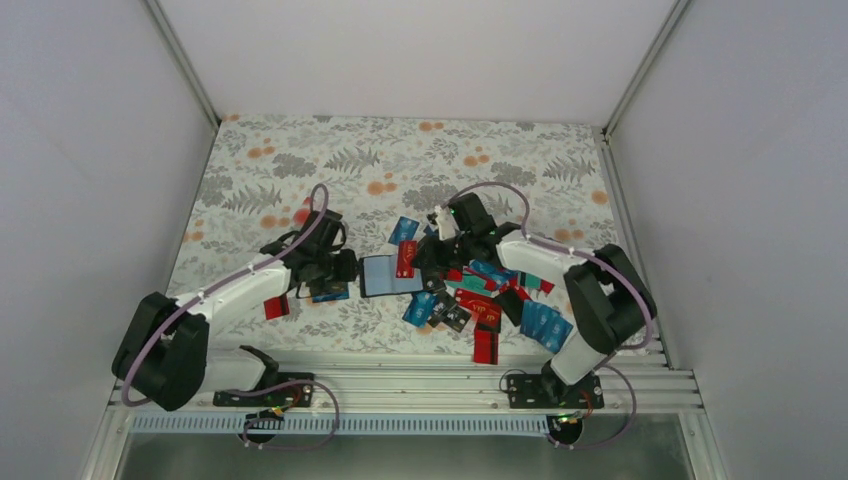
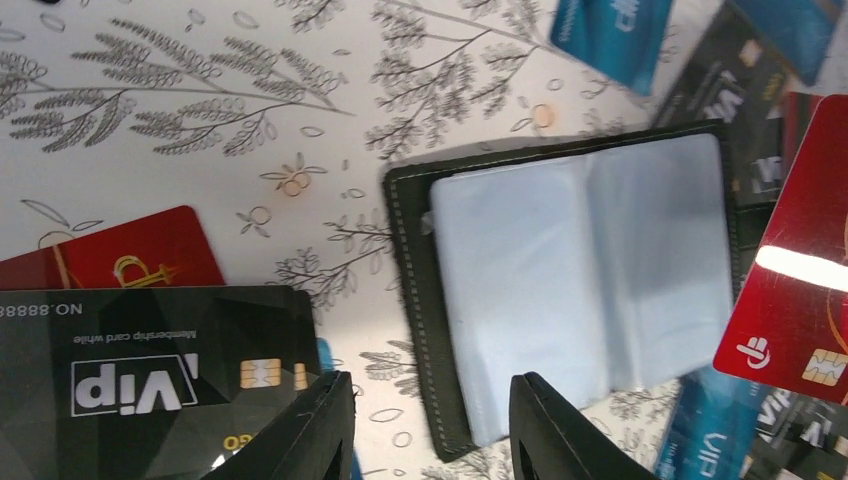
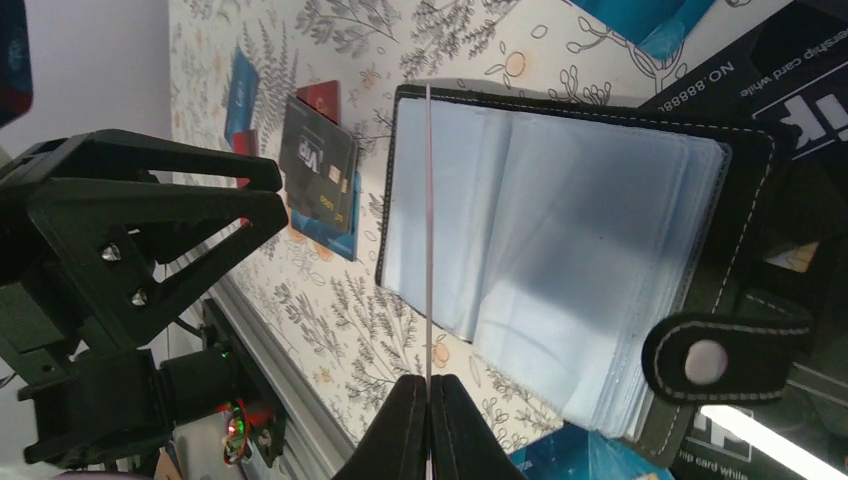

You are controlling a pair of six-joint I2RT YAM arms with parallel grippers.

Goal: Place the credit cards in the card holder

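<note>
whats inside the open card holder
Pale clear plastic sleeves show inside the card holder, the top ones with no card. Sleeves stacked beneath are covered, so their contents cannot be seen.

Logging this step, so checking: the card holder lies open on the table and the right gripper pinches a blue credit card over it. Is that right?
Only the colour is wrong: the credit card in the right gripper is red, not blue, as the left wrist view shows. The card holder does lie open on the table beneath it.

Left wrist view: red card (image 2: 795,310) cut by the right edge, black Vip card (image 2: 150,370) by the left.
</note>
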